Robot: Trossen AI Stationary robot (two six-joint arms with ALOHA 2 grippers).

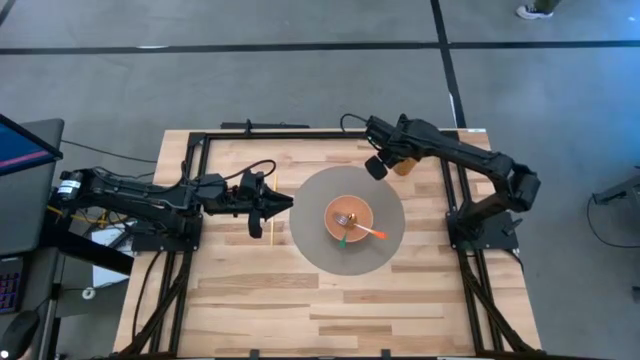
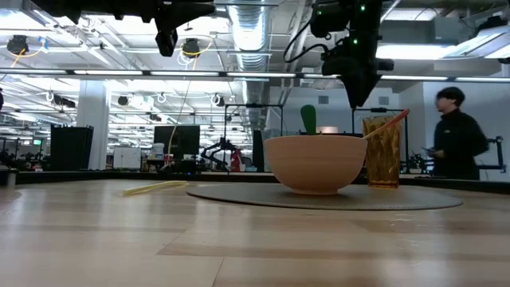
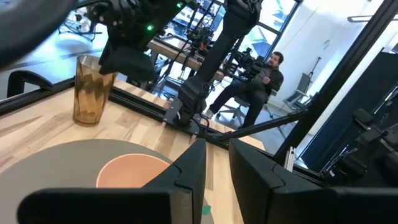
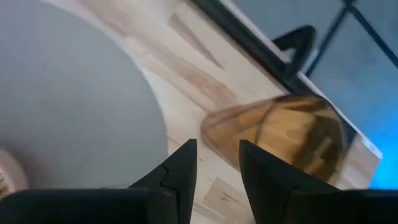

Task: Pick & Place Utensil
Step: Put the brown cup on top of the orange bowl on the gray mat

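Note:
A tan bowl (image 1: 348,218) stands on a round grey mat (image 1: 310,195) and holds a metal fork, an orange-handled utensil (image 1: 373,233) and a green-handled one (image 1: 342,240). Their handles lean on the bowl's rim (image 2: 315,142). A thin yellow utensil (image 1: 271,230) lies flat on the wood left of the mat. An amber cup (image 1: 403,163) stands upright by the mat's far right edge. My left gripper (image 1: 285,204) hovers open above the mat's left edge, pointing toward the bowl (image 3: 134,171). My right gripper (image 1: 376,168) hangs open beside the cup (image 4: 280,137), holding nothing.
A black frame (image 1: 250,133) runs along the table's far edge and down both sides. Bare wood lies toward the near edge (image 1: 330,320). Beyond the table, a person (image 2: 458,135) stands in the room, and another person (image 3: 261,78) sits on a chair.

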